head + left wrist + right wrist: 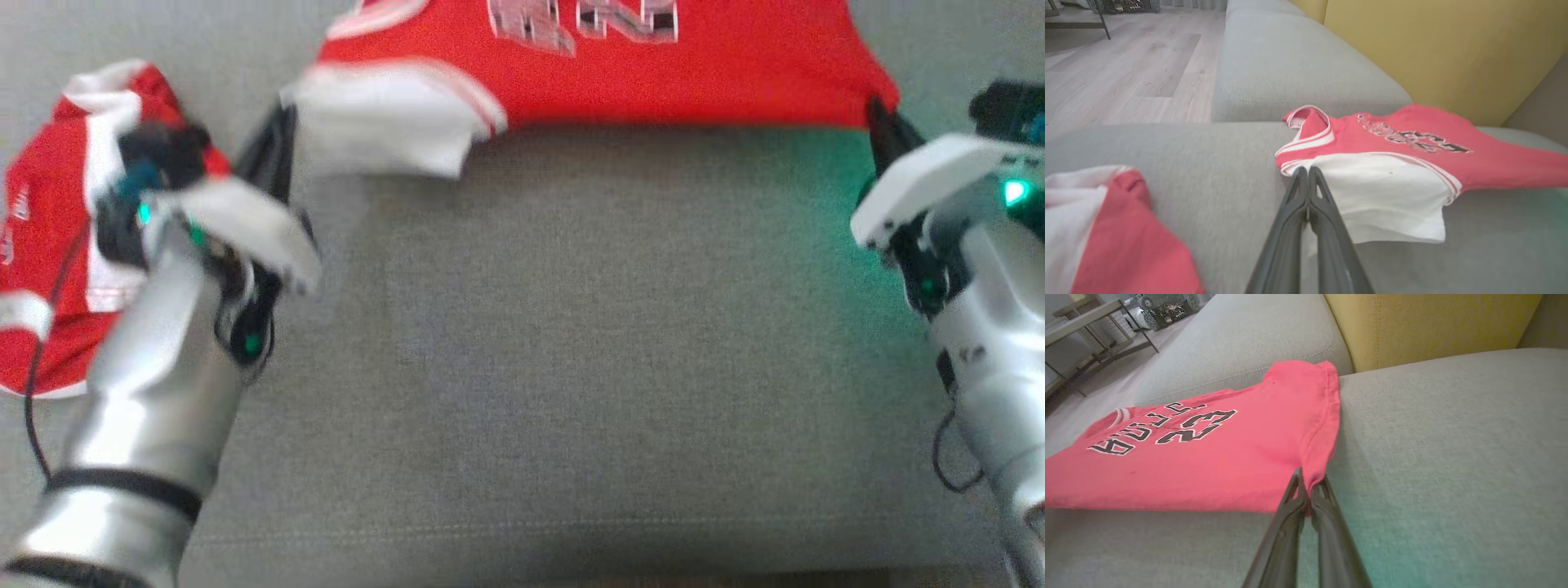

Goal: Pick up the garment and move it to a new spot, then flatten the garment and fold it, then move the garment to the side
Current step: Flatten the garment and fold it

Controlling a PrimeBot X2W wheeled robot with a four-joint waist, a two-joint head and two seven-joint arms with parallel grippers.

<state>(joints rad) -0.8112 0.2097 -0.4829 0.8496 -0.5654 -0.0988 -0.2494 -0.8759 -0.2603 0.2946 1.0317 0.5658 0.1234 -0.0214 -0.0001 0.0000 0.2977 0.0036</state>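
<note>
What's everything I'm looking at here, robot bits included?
red jersey: one, red with a white sleeve and dark lettering, across the far side of the seat, pinched at two corners
second garment: one, red and white, bunched on the seat at the robot's left
sofa seat: one, grey, under both garments
back cushion: one, mustard yellow, behind the seat
floor: one, pale wood planks, beyond the sofa
table: one, pale top on thin dark legs, far off on the floor
left gripper: one, dark fingers, shut on the jersey's white sleeve
right gripper: one, dark fingers, shut on the jersey's red hem corner
</note>
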